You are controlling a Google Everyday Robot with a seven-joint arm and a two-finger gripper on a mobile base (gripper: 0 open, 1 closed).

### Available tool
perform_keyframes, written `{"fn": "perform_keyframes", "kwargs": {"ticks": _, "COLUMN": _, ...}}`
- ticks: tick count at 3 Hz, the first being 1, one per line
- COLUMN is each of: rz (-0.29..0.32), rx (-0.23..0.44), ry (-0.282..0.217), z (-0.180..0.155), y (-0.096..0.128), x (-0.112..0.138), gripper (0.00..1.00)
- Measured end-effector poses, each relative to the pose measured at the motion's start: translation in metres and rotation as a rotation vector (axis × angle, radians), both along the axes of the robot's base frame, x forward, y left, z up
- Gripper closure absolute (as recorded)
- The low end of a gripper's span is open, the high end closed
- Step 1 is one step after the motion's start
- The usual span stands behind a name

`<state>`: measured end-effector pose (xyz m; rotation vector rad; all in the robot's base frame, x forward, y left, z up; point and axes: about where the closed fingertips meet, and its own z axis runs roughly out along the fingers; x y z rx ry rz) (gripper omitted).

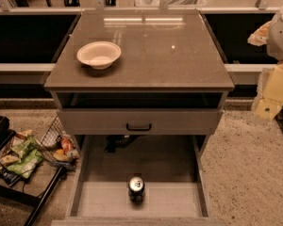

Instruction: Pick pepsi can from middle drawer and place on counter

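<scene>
We found the pepsi can (136, 189) standing upright at 6 o'clock in the frame, silver top up, near the front middle of the middle drawer (172, 200), which was pulled fully out, so the can lay open to a reach from above. The grey drawer front (179, 122) above it overhung only the dark rear of the tray, and we judged it no obstacle. The counter (155, 55) filled 12 o'clock, with a white bowl (99, 54) at its 10 o'clock, leaving the right half the likelier place for the can. The gripper (279, 34) we took to be the pale bulk at the 2 o'clock edge, well apart from the can; whether it was wide or narrow we could not tell. The pick had not yet begun
</scene>
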<state>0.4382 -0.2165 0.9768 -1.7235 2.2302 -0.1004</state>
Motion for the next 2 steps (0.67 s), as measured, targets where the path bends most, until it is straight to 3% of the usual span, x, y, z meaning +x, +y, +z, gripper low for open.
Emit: {"fn": "perform_keyframes", "kwargs": {"ticks": 2, "rz": -0.011, "rx": 0.021, "ry": 0.014, "z": -0.018, "y": -0.004, "x": 0.009, "gripper": 0.00}}
